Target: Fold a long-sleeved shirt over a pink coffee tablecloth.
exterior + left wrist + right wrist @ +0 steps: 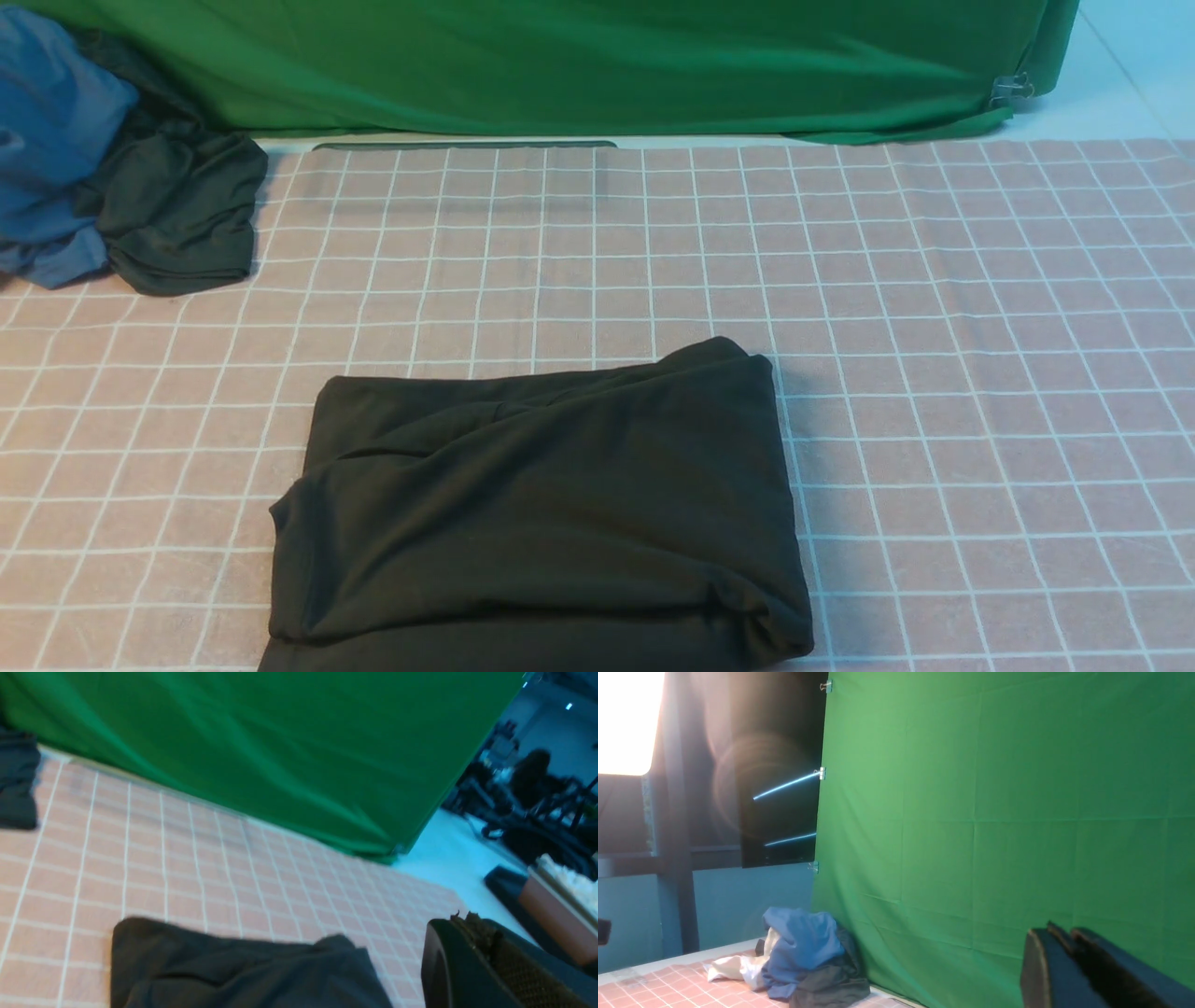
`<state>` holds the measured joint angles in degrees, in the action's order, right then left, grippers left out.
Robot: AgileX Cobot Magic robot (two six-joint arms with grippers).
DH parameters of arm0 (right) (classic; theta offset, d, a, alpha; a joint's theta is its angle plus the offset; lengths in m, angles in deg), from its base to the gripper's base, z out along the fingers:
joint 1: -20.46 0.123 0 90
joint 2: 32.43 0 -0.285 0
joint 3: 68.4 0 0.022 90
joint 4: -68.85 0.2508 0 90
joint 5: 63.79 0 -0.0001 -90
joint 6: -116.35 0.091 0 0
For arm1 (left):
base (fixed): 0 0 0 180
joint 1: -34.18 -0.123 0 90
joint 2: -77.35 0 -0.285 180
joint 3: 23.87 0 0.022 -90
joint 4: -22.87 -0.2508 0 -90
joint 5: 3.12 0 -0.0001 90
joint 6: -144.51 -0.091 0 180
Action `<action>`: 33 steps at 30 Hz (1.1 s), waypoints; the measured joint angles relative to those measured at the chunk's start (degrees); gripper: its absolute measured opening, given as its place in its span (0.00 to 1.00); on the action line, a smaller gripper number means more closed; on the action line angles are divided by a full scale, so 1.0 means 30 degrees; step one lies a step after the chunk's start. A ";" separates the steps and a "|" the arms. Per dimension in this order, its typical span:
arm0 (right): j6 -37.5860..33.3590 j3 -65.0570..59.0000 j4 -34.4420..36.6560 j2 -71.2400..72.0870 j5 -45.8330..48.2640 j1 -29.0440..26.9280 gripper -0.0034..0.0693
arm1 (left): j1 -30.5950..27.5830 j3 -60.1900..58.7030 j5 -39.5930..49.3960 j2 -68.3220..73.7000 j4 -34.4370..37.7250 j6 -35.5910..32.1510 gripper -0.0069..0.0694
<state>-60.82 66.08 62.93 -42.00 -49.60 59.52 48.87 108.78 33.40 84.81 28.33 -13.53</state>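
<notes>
The pink coffee tablecloth (980, 373) covers the whole near surface, a matte dusty-pink weave crossed by a thin white grid of squares, faintly creased. Behind it hangs a plain bright green cloth (597, 65), smooth with soft diagonal folds, its lower edge draping onto the far side of the table and held at the right corner by a small metal clip (1010, 90).

The long-sleeved shirt (541, 513) lies on the pink cloth at the near centre, folded into a roughly rectangular black packet of soft cotton. Its top layer runs in shallow slanting wrinkles, the right far corner humps up slightly, and the near right corner is rolled thick. No print or label faces up.

At the far left sits a bunched heap: a blue garment (51, 140) crumpled against a dark grey-green garment (177, 215), both limp and rumpled; the right wrist view also shows a whitish piece (733, 968) beside them.

The left gripper (472, 933) is raised off the shirt, its dark fingers pressed together on nothing. The right gripper (1059, 952) is lifted towards the green cloth, its black fingers close with only a slim gap between them, holding nothing; whether that counts as apart I cannot tell.
</notes>
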 joint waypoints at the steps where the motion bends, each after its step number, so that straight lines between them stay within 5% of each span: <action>1: 0.0000 0.0000 0.0000 0.0000 0.0023 0.0000 0.18 | 0.0000 -0.0033 -0.0165 0.0000 0.0000 0.0000 0.11; 16: 0.0012 0.0000 0.0018 0.0000 0.0397 0.0000 0.24 | 0.0000 -0.0153 -0.0931 0.0000 -0.0029 -0.0074 0.11; 22: 0.0012 0.0000 0.0032 0.0000 0.0397 0.0000 0.25 | -0.0097 -0.1550 -0.3154 0.0017 -0.0857 -0.2400 0.11; 27: 0.0012 0.0000 0.0038 0.0000 0.0397 0.0000 0.26 | -0.2341 -0.5996 -0.7244 0.0035 -0.0299 -0.3622 0.11; 33: 0.0012 0.0000 0.0054 0.0000 0.0397 0.0000 0.27 | -0.5640 -0.9882 -0.8421 0.0052 -0.0394 -0.3883 0.11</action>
<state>-60.79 66.08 63.09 -42.00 -48.40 59.52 31.96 79.13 8.13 84.97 27.14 -25.18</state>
